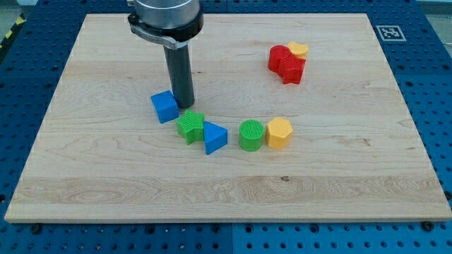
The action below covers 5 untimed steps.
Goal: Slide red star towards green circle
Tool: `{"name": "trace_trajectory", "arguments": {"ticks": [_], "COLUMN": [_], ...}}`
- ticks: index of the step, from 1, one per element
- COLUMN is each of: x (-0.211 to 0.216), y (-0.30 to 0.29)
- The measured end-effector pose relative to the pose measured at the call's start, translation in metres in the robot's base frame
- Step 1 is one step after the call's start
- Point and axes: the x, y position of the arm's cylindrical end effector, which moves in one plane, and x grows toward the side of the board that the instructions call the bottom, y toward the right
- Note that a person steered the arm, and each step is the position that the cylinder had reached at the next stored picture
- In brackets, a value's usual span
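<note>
— Worktop (106, 176)?
— Showing as a pale wooden board with visible grain, lying on a blue perforated base (21, 70); carrying a black-and-white marker tag (389, 32) at the view's top right corner.
— Tip?
— My tip (185, 106) resting on the wood left of centre, just beside the blue cube (164, 106) on its right, and just above the green star-like block (190, 126). Dark rod hanging straight down from a grey round mount at the view's top.
— Claw?
— Not fitted; only the rod, so nothing gripping or opening.
— Red star?
— Red star (287, 63) sitting in the upper right part of the board, touching a yellow heart (299, 49) at its upper right. Lying well apart from my tip.
— Green circle?
— Green circle (250, 135) standing lower, near the middle, touching a yellow hexagon (278, 132) on its right. Blue triangle (215, 137) lying to its left, pressing against the green star-like block.
</note>
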Motion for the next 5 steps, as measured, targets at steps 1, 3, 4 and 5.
{"name": "trace_trajectory", "arguments": {"ticks": [1, 3, 4, 5], "x": [-0.001, -0.002, -0.032, -0.041], "y": [0.036, 0.039, 0.046, 0.087]}}
